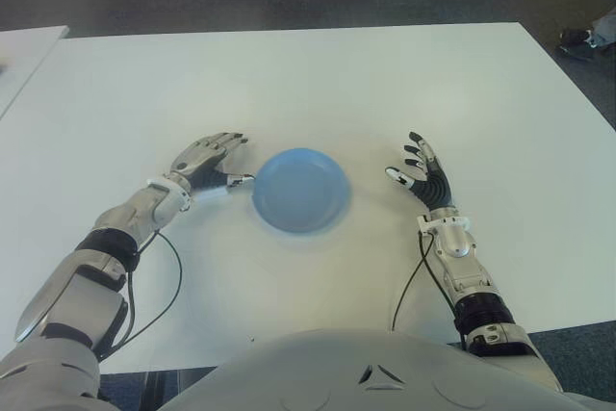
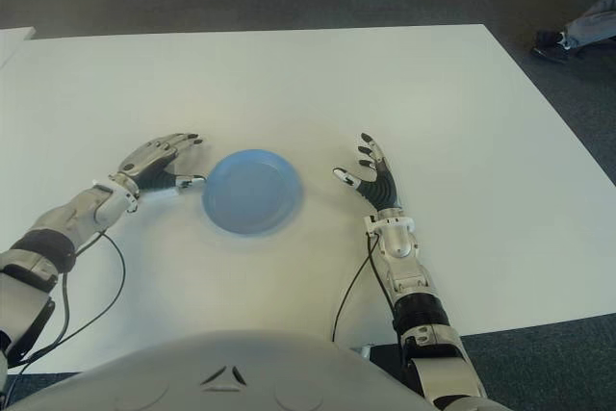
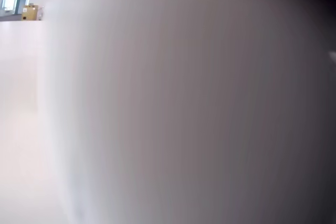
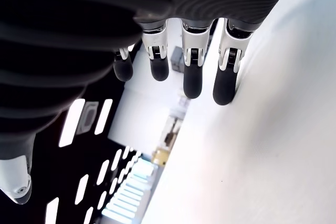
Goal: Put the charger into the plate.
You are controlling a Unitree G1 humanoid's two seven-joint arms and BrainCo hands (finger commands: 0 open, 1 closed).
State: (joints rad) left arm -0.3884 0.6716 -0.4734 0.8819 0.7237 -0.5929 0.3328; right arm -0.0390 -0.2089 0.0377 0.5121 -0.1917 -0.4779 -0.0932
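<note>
The left hand [image 1: 205,166] is hovering palm-down just beside the left rim of the blue plate [image 1: 300,190], its pale tip nearly touching that rim. Whether it is gripping anything cannot be told, since its own wrist view is showing only a close grey-white blur. The charger is not showing plainly in any view. The plate is lying bare, so the charger is not there yet, and it is probably hiding beneath this hand, which is placed where a short carry over the rim would be enough. The right hand [image 1: 423,175] is idling to the right of the plate, clear of its rim, with its fingers [image 4: 191,74] spread and straight and nothing in them, leaving the way open. Both hands are showing segmented silver casings with dark rubbery pads at the tips, and a thin black cable [image 1: 173,281] is looping from the left forearm. The plate is looking smooth and probably plastic — a shallow round dish with a gently raised edge, low enough to clear easily. Around it the white table [image 1: 337,84] is spreading flat and matte.
</note>
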